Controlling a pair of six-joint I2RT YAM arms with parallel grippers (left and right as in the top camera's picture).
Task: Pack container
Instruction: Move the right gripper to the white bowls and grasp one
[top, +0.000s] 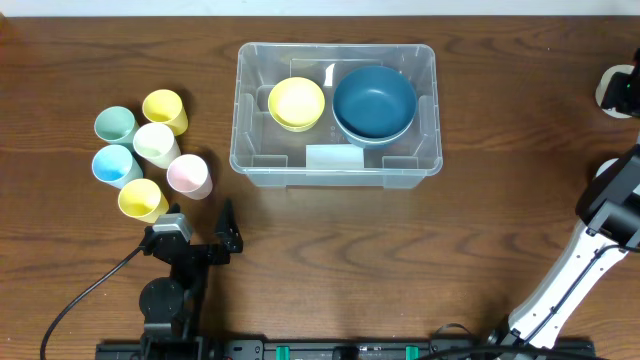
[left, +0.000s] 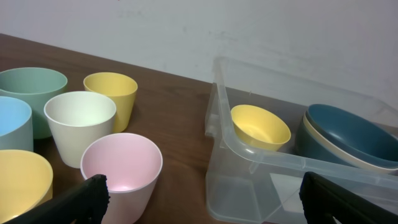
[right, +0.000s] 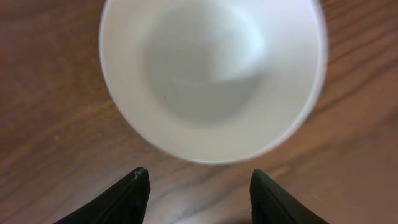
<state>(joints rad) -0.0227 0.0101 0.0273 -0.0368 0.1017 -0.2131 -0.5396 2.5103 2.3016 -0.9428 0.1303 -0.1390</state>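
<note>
Six cups cluster at the left of the wooden table: a green cup, a yellow cup, a cream cup, a blue cup, a pink cup and a second yellow cup nearest me. My left gripper is raised just behind them, its jaws spread as wide as they go and holding nothing. From its wrist camera the pink cup sits just ahead of the left fingertip.

The container, a clear plastic bin, stands upright in the middle of the table, ahead of my left gripper and to its right. In the left wrist view its near corner rises between my two fingertips, apart from both. Inside it a yellow bowl sits on the left and a blue bowl on the right, the blue one nested in a paler bowl. The two stacks are just beside each other.

Well to the right of the bin, at the table's far edge, a white bowl rests on the wood. My right gripper is poised over it with jaws partly parted and gripping nothing, the blurred bowl lying just beyond the fingertips. The bin is well apart from this gripper, off to its left.
</note>
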